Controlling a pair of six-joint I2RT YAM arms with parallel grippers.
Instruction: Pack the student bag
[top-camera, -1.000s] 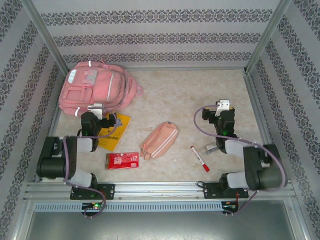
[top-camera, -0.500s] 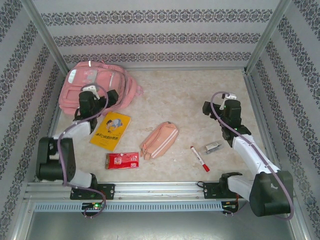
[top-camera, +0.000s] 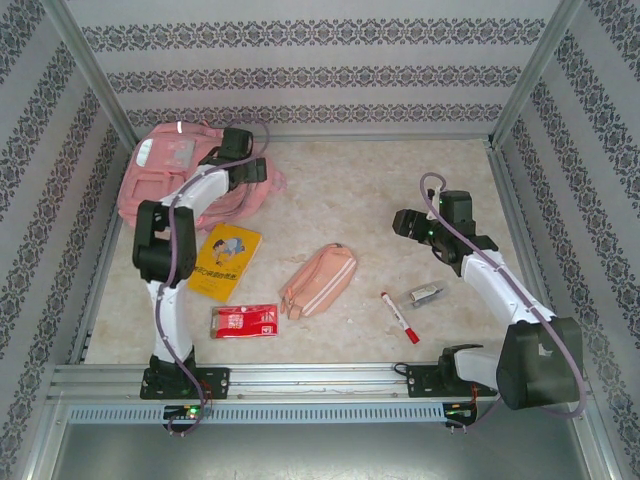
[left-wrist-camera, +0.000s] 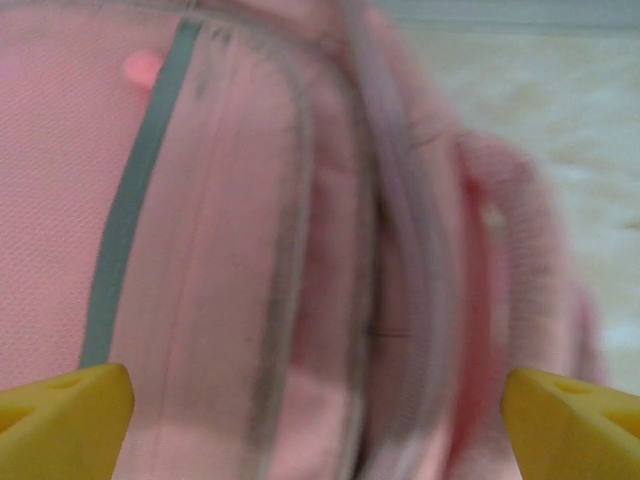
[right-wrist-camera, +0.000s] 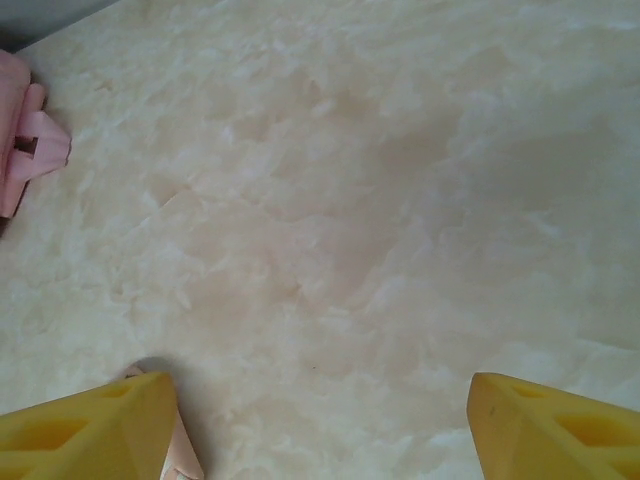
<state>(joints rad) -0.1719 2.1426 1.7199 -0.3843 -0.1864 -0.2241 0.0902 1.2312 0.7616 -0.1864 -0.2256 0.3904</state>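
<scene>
Pink fabric student bag (top-camera: 180, 180) with thin silver strips, lying at the far left corner of the marbled worktop (top-camera: 350, 190). Left gripper (top-camera: 248, 168) close over the bag's inner side, jaws spread wide, nothing held. Yellow book (top-camera: 222, 260) just in front of the bag, red packet (top-camera: 245, 321) nearer still. Pink pouch (top-camera: 320, 280) at centre. Red-and-white marker (top-camera: 400, 317) and small silver object (top-camera: 425, 295) toward the right. Right gripper (top-camera: 405, 222) above bare worktop, jaws wide, empty.
</scene>
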